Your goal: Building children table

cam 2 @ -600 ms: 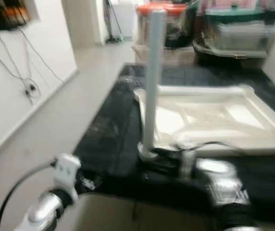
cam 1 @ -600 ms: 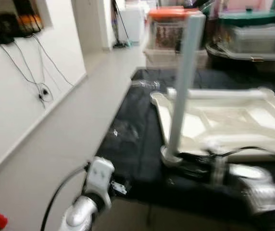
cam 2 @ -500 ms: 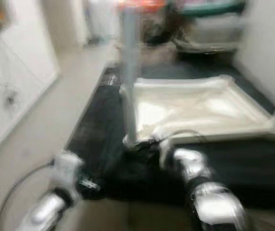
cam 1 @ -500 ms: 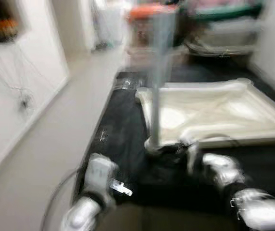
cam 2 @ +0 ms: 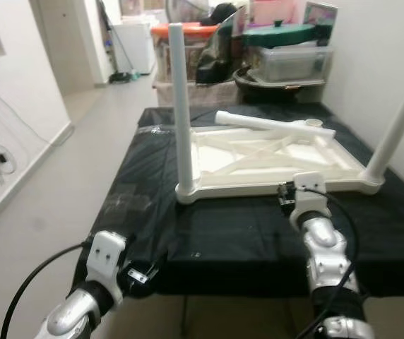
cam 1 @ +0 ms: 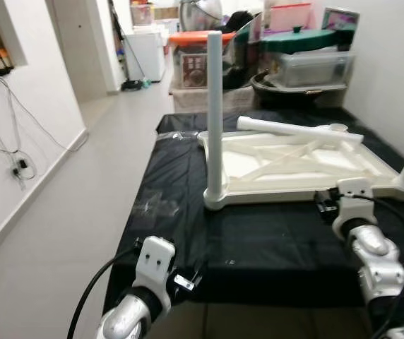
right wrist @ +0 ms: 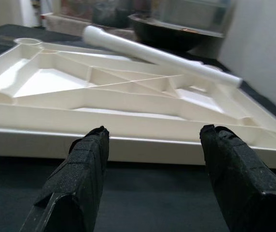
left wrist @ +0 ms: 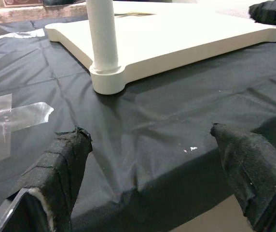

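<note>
A white children's tabletop (cam 1: 294, 166) lies upside down on a black cloth (cam 1: 258, 233). One white leg (cam 1: 214, 120) stands upright in its near left corner. A second leg (cam 2: 398, 123) rises from the near right corner. A loose leg (cam 1: 297, 131) lies across the far side. My right gripper (right wrist: 152, 159) is open, just off the tabletop's near edge, right of the upright leg. My left gripper (left wrist: 152, 159) is open and empty at the cloth's near edge, facing the upright leg's base (left wrist: 106, 79).
Storage boxes, an orange-lidded bin (cam 1: 202, 56) and a black basin (cam 1: 294, 81) crowd the far end. A white wall (cam 1: 393, 63) runs along the right. Bare floor (cam 1: 75, 191) stretches left of the cloth. Clear tape (left wrist: 12, 118) sticks to the cloth.
The view has swung and sharpened, bringing the right corner leg into sight. My right gripper has moved right along the tabletop's near edge, away from the upright leg's base.
</note>
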Controlling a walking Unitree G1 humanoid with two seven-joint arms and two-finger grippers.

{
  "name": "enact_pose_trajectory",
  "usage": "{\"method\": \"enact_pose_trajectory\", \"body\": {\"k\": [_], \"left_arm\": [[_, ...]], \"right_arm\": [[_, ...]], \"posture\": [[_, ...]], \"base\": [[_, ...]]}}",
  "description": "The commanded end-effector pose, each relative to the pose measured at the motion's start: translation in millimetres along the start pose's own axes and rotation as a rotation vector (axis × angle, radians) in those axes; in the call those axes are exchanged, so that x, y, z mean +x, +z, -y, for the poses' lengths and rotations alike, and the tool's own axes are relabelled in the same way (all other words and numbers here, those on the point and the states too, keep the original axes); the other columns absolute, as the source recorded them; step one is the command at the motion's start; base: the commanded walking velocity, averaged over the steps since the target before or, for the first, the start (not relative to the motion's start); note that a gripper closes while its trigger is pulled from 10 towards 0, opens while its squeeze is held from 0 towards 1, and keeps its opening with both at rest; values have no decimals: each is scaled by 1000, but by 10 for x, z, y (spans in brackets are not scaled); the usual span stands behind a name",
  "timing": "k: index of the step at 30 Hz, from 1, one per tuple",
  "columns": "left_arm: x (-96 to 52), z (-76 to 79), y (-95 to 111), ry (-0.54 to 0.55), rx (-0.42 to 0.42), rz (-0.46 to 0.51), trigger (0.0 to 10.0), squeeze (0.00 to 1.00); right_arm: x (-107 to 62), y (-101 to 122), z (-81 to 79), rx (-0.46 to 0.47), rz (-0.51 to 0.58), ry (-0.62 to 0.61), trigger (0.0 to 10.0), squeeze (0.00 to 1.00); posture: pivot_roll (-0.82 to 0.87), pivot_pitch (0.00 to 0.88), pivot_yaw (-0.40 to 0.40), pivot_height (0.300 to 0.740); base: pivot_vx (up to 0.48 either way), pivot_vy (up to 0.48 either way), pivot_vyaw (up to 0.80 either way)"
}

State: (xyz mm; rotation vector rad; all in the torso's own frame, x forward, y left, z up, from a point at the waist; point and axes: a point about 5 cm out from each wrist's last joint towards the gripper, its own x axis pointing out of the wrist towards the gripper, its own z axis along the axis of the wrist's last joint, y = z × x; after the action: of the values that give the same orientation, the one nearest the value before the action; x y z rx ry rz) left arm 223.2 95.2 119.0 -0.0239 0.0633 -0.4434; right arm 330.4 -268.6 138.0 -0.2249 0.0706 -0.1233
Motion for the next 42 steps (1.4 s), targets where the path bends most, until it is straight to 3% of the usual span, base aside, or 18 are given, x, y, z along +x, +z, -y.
{"method": "enact_pose_trajectory", "body": {"k": [1, 5, 8, 10, 14, 20, 28, 34, 35, 37, 38, 40, 42], "left_arm": [[-5, -17, -25, 5, 10, -8, 10000, 0], [-5, -15, -24, 4, 9, -7, 10000, 0], [-7, -14, -26, 2, 9, -7, 10000, 0], [-8, -15, -28, 3, 9, -8, 10000, 0], [-8, -16, -28, 3, 9, -8, 10000, 0], [-15, -11, -34, 1, 6, -9, 10000, 0], [-24, -5, -36, 2, 6, -9, 10000, 0], [-27, -5, -38, 1, 6, -9, 10000, 0], [-25, -4, -38, 1, 6, -9, 10000, 0], [-25, -4, -38, 1, 6, -9, 10000, 0], [-25, -3, -39, 0, 6, -9, 10000, 0], [-25, -3, -39, 0, 6, -9, 10000, 0], [-21, 0, -40, -1, 6, -9, 10000, 0]], "right_arm": [[125, -96, -64, 40, 15, 24, 10000, 0], [199, -133, -76, 44, 35, 17, 10000, 0], [155, -71, -188, 57, 64, 16, 10000, 0], [18, 28, -281, 87, 58, 33, 10000, 0], [-9, 48, -318, 104, 58, 52, 10000, 0], [-175, 181, -689, 205, 93, 301, 10000, 0], [-142, 179, -732, 168, 166, 312, 10000, 0], [-154, 239, -703, 107, 210, 216, 10000, 0], [-175, 275, -659, 85, 213, 99, 10000, 0], [-175, 275, -659, 85, 213, 99, 10000, 0], [-184, 327, -577, 51, 201, -56, 10000, 0], [-184, 327, -577, 51, 201, -56, 10000, 0], [-246, 461, -274, 17, 205, -451, 10000, 0]], "posture": [[147, 0, -14, 740], [145, 0, -13, 740], [148, 0, -13, 740], [149, 0, -16, 740], [149, 0, -16, 740], [151, 0, -17, 740], [153, 0, -19, 740], [150, 0, -18, 740], [151, 0, -20, 740], [151, 0, -20, 740], [152, 0, -17, 740], [152, 0, -17, 740], [152, 0, -21, 740]], "base": [[0, 0, 0], [0, 0, 0], [0, 0, 0], [0, 0, 0], [0, 0, 0], [0, 0, 0], [0, 0, 0], [0, 0, 0], [0, 0, 0], [0, 0, 0], [0, 0, 0], [0, 0, 0], [0, 0, 0]]}}
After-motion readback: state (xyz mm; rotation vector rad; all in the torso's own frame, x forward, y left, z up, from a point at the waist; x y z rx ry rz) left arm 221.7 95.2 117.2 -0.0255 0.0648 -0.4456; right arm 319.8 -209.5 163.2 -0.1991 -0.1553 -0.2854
